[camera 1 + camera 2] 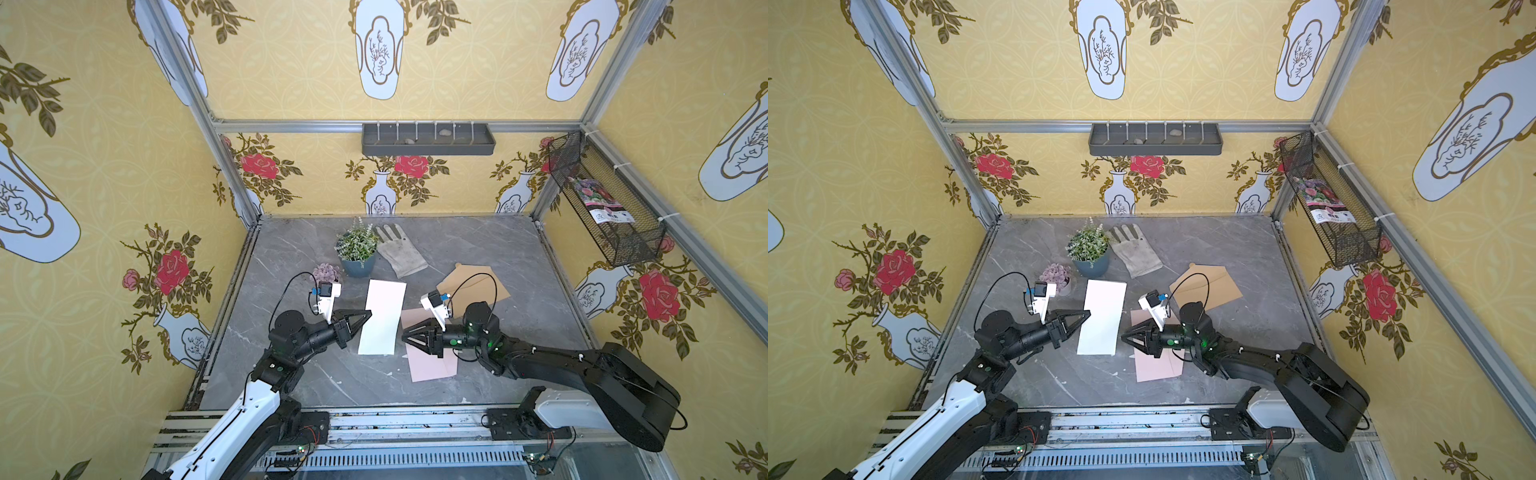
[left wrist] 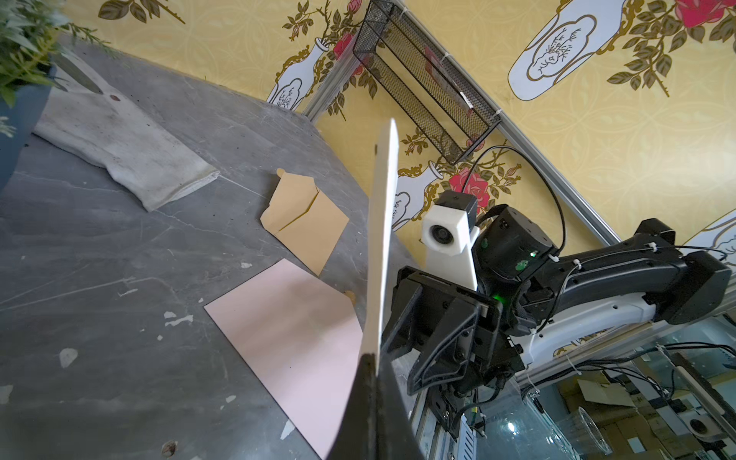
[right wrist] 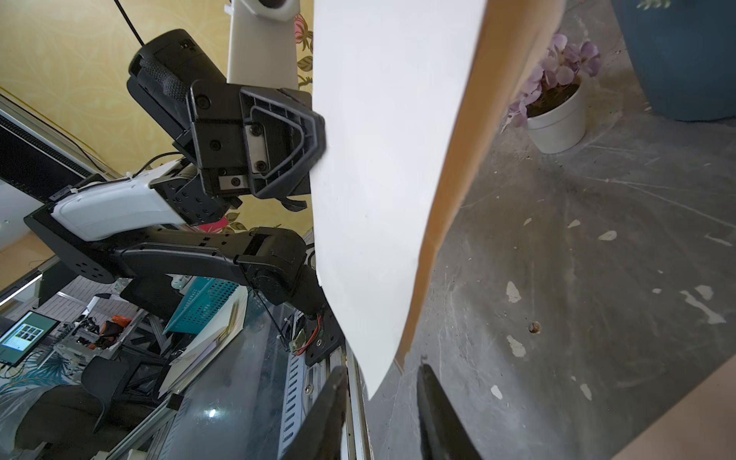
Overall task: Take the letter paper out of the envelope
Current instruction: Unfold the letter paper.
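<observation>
**Pinch the inner layer alone, then pull straight**

The flat white rectangular envelope (image 1: 382, 316) hangs in the air, clamped at one long edge by the closed left pincer (image 1: 368, 314). Its free corner sits just ahead of the right pincer (image 3: 380, 374), whose jaws stand partly apart and hold nothing. The right wrist view shows a thin tan paper layer (image 3: 450, 199) behind the white face. It is probably the letter, though I cannot be sure. The right pincer should take that layer alone, then draw away from the left pincer. Below the right pincer lies a pale pink flat sheet (image 1: 430, 365), and beyond it a tan open-flap envelope (image 1: 478, 286)
</observation>
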Tool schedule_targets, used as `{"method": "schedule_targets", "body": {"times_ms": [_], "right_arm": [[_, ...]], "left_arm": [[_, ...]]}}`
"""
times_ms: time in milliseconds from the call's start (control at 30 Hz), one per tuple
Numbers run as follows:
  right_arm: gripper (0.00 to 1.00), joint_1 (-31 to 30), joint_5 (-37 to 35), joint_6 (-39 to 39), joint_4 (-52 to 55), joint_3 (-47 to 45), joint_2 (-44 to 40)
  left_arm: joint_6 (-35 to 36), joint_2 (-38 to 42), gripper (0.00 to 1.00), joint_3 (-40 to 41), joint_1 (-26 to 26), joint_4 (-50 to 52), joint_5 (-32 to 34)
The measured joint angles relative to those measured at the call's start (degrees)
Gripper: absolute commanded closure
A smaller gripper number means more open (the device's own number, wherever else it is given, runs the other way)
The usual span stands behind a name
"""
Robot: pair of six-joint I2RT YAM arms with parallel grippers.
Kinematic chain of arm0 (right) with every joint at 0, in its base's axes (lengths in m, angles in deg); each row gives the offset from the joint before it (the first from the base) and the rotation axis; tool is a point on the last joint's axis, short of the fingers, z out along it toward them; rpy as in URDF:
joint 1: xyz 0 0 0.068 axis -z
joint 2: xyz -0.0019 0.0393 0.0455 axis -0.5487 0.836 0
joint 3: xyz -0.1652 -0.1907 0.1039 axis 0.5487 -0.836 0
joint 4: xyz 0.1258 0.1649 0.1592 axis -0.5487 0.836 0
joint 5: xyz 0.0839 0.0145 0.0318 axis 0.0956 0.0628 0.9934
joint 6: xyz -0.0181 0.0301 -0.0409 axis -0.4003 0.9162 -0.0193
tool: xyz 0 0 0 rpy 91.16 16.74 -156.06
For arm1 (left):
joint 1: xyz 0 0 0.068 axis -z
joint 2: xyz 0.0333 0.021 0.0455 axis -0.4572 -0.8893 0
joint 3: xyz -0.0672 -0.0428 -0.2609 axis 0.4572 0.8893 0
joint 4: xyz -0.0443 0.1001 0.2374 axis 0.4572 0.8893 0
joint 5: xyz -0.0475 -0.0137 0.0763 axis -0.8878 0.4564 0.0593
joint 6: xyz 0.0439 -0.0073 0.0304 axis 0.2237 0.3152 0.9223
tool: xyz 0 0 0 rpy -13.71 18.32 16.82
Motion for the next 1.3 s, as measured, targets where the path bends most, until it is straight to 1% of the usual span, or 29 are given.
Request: {"method": "schedule_targets", "body": {"times_ms": [200, 467, 1067, 1300], "right_arm": [[0.70, 1.2, -0.1, -0.1, 0.7, 0.0, 1.5], [0.72, 4.7, 0.7, 0.5, -2.7, 0.3, 4.3], [0.72, 3.7, 4.0, 4.5, -10.7, 3.4, 11.6], [0.72, 3.2, 5.0, 5.5, -12.7, 4.4, 12.5]], "left_arm": [[-0.1, -0.6, 1.00, 0.0, 0.0, -0.4, -0.1], [-2.6, -0.5, 1.00, 0.9, 0.0, -2.3, -0.7], [-3.2, -2.1, 1.00, 0.9, 0.0, -3.9, -1.0], [-3.3, -2.3, 1.00, 0.9, 0.0, -3.9, -1.1]]}}
